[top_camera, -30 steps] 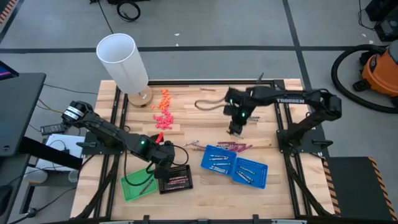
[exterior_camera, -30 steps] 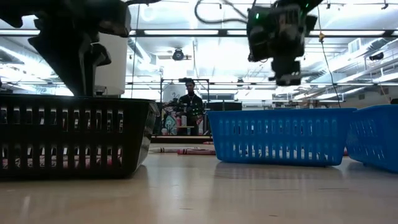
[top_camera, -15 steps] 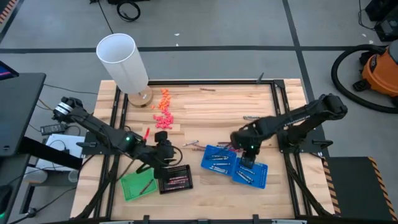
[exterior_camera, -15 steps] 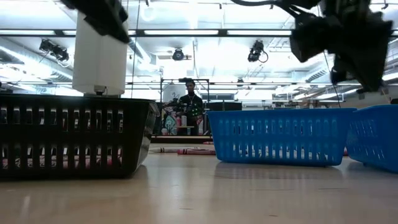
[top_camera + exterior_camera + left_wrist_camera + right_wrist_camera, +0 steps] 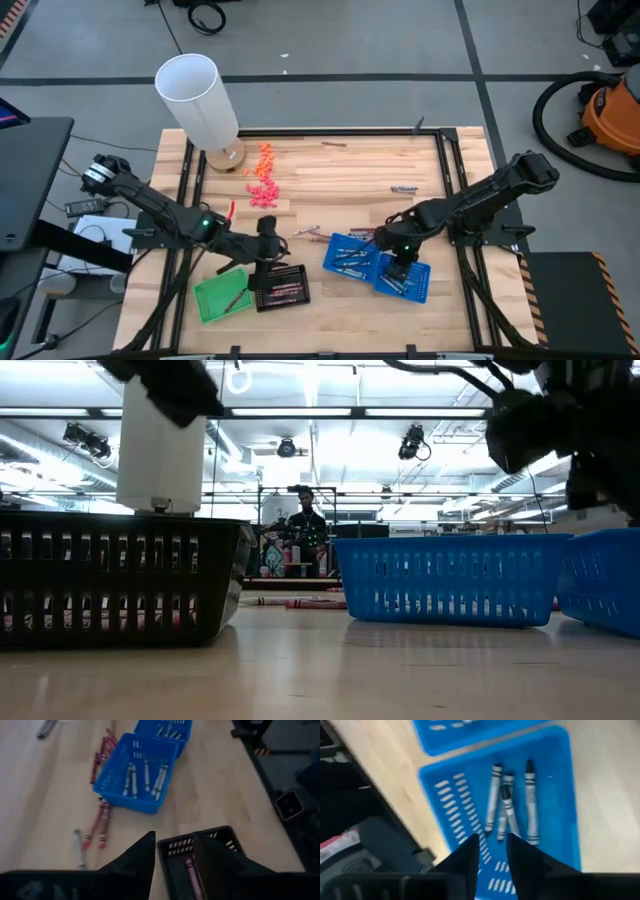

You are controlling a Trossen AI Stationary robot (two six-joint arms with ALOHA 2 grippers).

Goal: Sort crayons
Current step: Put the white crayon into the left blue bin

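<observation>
Wooden table [image 5: 340, 180] fills your overhead view, with a white cylinder [image 5: 197, 98] standing at its far left corner and a heap of orange-pink pieces [image 5: 262, 175] just beside it.

Your right gripper [image 5: 397, 258] hangs over the right-hand blue basket [image 5: 405, 278]. Its wrist camera shows the two fingers [image 5: 467, 862] parted by a narrow gap with nothing between them, and directly below them four grey crayons [image 5: 512, 805] lying on that basket's floor. Just to the gripper's left sits the second blue basket [image 5: 349, 258], also holding grey crayons [image 5: 145, 777].

Your left gripper [image 5: 268, 243] sits above the far edge of the black basket [image 5: 279, 289], which holds dark red crayons [image 5: 283, 291]. Its fingers [image 5: 135, 865] stand apart and empty. A green basket [image 5: 220, 296] lies next to the black one, on the side away from the blue baskets.

Between your two grippers, loose crayons [image 5: 308, 233] lie on the wood, and a cluster of dark red ones [image 5: 378, 236] rests against the far side of the blue baskets. A small group of crayons lies, farther out beyond the right gripper.
</observation>
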